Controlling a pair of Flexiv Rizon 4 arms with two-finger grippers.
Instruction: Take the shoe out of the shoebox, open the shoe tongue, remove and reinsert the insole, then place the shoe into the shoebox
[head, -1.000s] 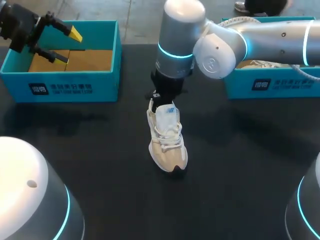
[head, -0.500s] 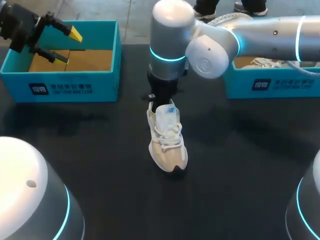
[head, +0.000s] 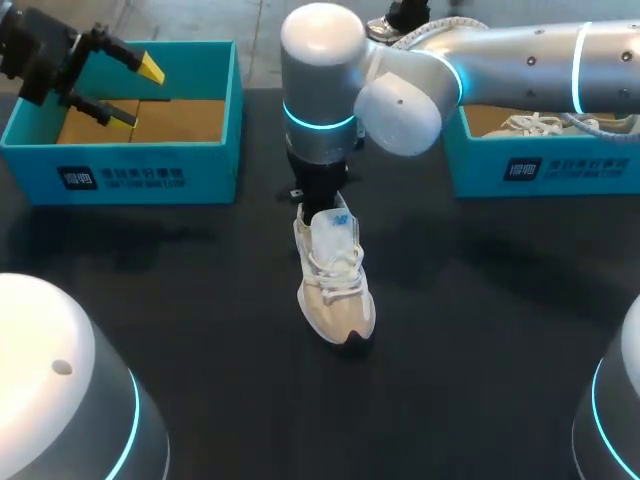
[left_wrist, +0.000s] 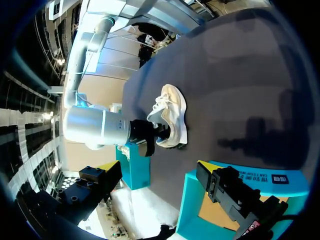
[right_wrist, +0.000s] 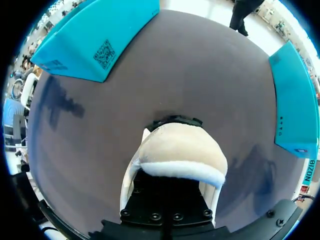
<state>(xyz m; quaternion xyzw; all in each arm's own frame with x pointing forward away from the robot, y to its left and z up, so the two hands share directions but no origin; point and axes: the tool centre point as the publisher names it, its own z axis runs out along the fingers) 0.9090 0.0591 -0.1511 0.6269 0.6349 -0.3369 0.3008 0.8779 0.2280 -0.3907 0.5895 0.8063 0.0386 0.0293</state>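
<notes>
Beige-and-white sneaker (head: 335, 275) upright on its sole near the middle of the black table (head: 480, 330), toe toward the near edge, heel toward the far edge, well apart from both boxes. Laces across the top, tongue raised at the far end.

Right arm in from the right, reaching past the middle, its wrist straight above the sneaker's heel. Right gripper (head: 318, 190) pointing down into the shoe's opening. From the right wrist, black gripper body filling the space inside the padded collar, lower end hidden in the shoe. Whether wide, narrow or gripping: impossible to make out.

Left gripper (head: 138, 93) at the far left, above the left shoebox (head: 140, 175), yellow tips spread wide, nothing between them. Teal walls and a bare brown cardboard floor in that box. From the left wrist, sneaker lying beyond the box's edge with the right arm's silver wrist and black gripper at its heel.

Right shoebox (head: 540, 170) at the far right of the table, also teal, with another white shoe (head: 540, 125) inside, partly hidden behind the right arm.
</notes>
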